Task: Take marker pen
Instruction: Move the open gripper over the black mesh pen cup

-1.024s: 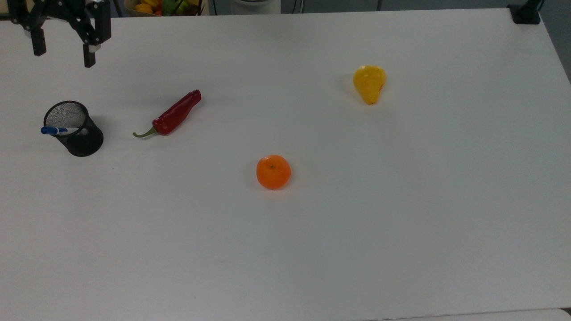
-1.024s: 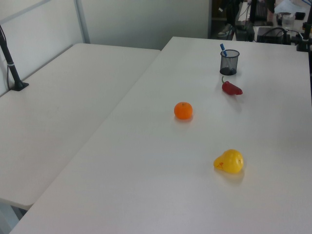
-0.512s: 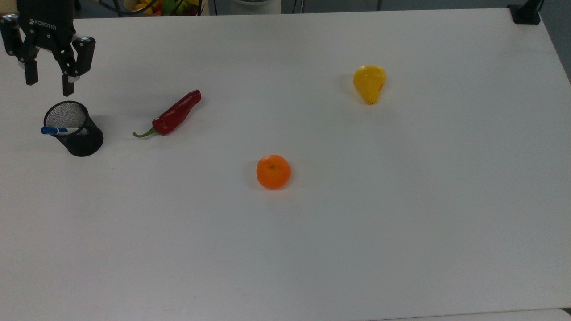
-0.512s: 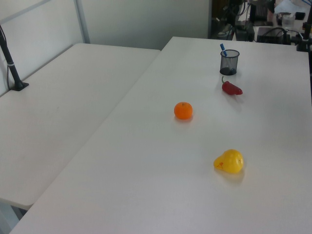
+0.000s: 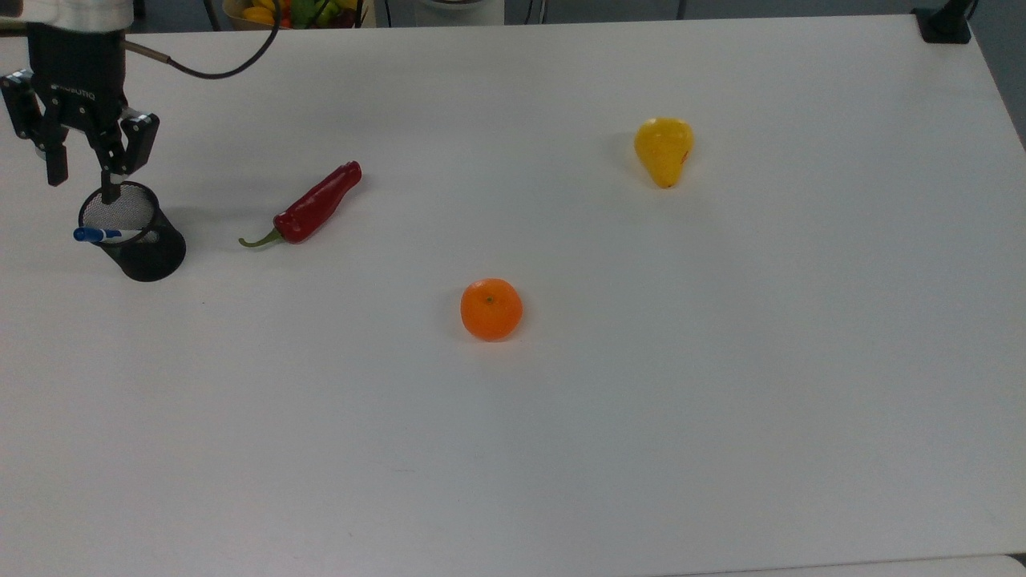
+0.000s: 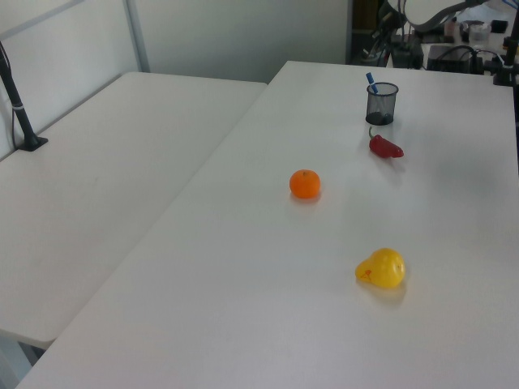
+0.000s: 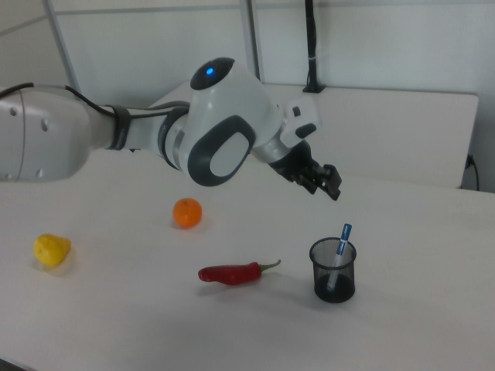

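The marker pen (image 5: 98,235) stands tilted in a black mesh cup (image 5: 148,250), its blue cap poking over the rim toward the top view's left. In the left view the marker pen (image 6: 371,81) and cup (image 6: 382,105) sit at the far end of the table. My gripper (image 5: 80,181) hangs open just beyond the cup in the top view, one fingertip (image 5: 107,193) over the rim. In the right view the gripper (image 7: 326,183) is above and a little left of the marker pen (image 7: 342,243) and the cup (image 7: 333,272), clear of both.
A red chilli (image 5: 309,206) lies right of the cup in the top view. An orange (image 5: 490,309) sits mid-table and a yellow pear (image 5: 664,150) farther right. A bowl of fruit (image 5: 288,11) stands past the table's far edge.
In the top view my open gripper has come down from the upper left corner to the cup's far rim. The marker pen and the fruit have not moved.
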You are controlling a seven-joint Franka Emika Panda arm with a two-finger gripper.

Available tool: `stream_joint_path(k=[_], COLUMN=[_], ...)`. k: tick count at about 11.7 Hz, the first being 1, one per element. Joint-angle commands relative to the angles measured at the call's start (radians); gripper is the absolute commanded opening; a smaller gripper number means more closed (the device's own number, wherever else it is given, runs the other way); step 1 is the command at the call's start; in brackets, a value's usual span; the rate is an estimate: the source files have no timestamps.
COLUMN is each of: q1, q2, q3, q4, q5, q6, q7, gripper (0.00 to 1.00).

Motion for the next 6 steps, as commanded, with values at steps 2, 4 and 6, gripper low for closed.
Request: stream_joint_path(k=[2,4,6], q1=[-0.007,-0.008,-0.016], q2=[0.060,0.075,0.094], q3=[-0.005,-0.005,-0.005], q4=[-0.015,-0.017,-0.015], q5=[-0.007,-0.009,-0.010], q6=[0.080,0.090,0.129], q7=[-0.038,-0.060,-0.067], gripper=[0.50,0.49,0.47])
